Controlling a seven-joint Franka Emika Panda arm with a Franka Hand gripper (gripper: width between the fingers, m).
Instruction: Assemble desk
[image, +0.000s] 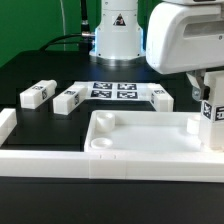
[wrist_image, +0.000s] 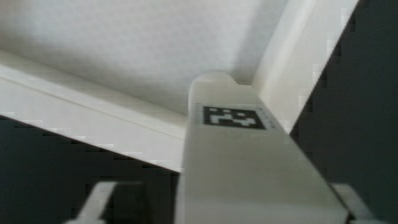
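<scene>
A white tray-like tabletop (image: 140, 130) is shown lying on a black bench (image: 40, 72). One upright leg block (image: 210, 118) is set at its corner on the exterior view's right, under the robot's hand (wrist_image: 214, 208). In the wrist view the block is framed between two fingers (wrist_image: 98, 205). Whether they are pressed onto it cannot be told, as a dark gap is seen on one side. The step is judged to be seating this leg in the corner. For that, the block is best kept square to the rim, clasped evenly on both flat faces, and driven home without tilt. Three other leg blocks (image: 38, 93) are left loose farther back, on either side of the marker board (image: 113, 90). No words or brand can be read; only black-and-white square tags (wrist_image: 231, 118) are shown.
</scene>
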